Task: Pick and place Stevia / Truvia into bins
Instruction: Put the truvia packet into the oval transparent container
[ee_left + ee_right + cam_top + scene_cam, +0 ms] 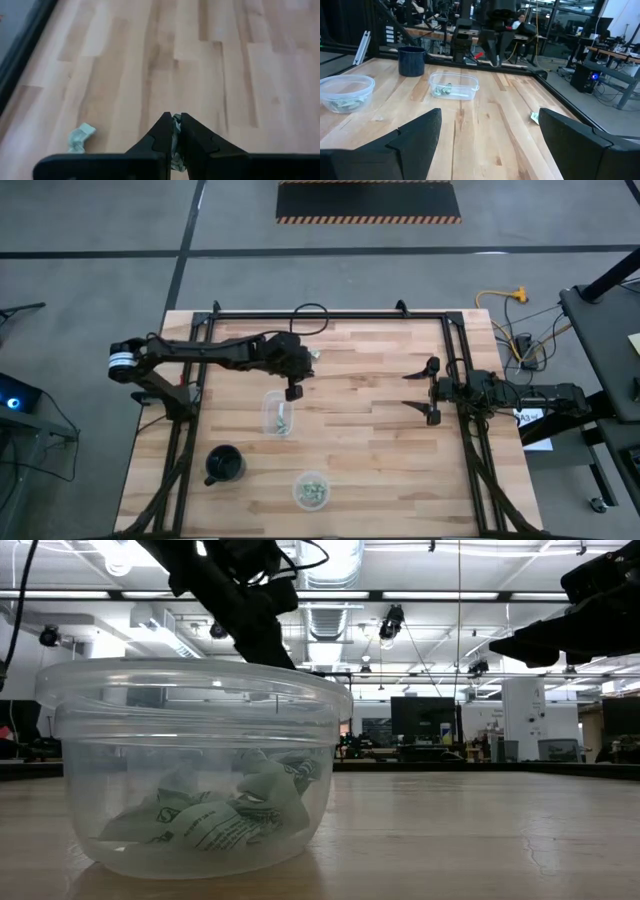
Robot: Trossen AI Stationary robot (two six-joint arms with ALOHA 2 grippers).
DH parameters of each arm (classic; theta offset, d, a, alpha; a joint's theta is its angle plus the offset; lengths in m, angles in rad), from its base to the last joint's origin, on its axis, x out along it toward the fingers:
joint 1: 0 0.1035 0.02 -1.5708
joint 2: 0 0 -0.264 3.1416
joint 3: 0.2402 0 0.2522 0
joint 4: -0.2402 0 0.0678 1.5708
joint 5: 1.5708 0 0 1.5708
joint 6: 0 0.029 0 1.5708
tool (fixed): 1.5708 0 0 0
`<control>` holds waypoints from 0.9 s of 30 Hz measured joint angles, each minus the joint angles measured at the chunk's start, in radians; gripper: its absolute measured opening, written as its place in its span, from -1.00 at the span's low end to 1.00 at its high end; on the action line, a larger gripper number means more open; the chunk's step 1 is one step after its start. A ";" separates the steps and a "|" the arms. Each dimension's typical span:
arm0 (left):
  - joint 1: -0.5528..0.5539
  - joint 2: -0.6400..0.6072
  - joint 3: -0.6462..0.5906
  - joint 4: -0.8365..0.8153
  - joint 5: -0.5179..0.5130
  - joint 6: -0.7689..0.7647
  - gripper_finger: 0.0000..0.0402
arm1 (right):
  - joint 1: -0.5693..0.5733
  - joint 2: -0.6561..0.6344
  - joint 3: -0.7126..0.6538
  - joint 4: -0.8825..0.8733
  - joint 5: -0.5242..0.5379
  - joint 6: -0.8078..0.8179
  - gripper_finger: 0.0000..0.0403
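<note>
Step in hand: carry phase. Left gripper [294,392] is pressed together on one Stevia packet [175,131]; in the left wrist view a sliver of pale paper shows pinched between the fingertips [162,134]. The gripper hangs just beyond the far rim of the squarish bin [277,413], not yet over its opening.

Squarish bin already holds at least one packet [441,90]. The round bin [312,491], nearer the front edge than the squarish bin, holds several crumpled ones [215,815]. One loose packet [313,354] lies on the table beyond the squarish bin, near the left arm's wrist; it also shows in the left wrist view [80,138].

Next move, as a judgement: bring the gripper over the squarish bin's opening, lower slightly, then part the fingers; paper this light may cling to a pad.

Right gripper [431,391] waits well to the right of the squarish bin, fingers spread wide, holding nothing.

Surface: pale wood-plank table [370,450], black frame rails. A black mug [224,464] stands left of the round bin.

Room: grey floor, striped mat, cables, workbenches, ceiling lights
</note>
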State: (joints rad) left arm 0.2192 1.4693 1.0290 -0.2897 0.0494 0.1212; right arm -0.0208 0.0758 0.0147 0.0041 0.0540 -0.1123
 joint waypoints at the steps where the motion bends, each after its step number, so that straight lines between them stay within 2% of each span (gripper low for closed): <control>1: 0.000 -0.006 -0.003 -0.008 0.013 0.000 -0.93 | 0.000 0.000 0.000 0.001 0.000 0.000 0.61; 7: -0.017 -0.055 -0.013 -0.044 0.065 0.000 -0.93 | 0.000 0.002 0.000 0.000 -0.001 0.000 0.61; 18: -0.125 -0.097 -0.027 -0.256 0.069 0.041 -0.92 | 0.001 0.005 0.000 0.000 -0.001 0.000 0.61; 27: -0.191 -0.111 -0.029 -0.337 0.070 0.042 -0.92 | 0.001 0.005 0.000 0.000 0.000 0.000 0.61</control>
State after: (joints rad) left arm 0.0285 1.3579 0.9996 -0.6272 0.1191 0.1628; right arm -0.0200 0.0811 0.0147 0.0040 0.0536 -0.1123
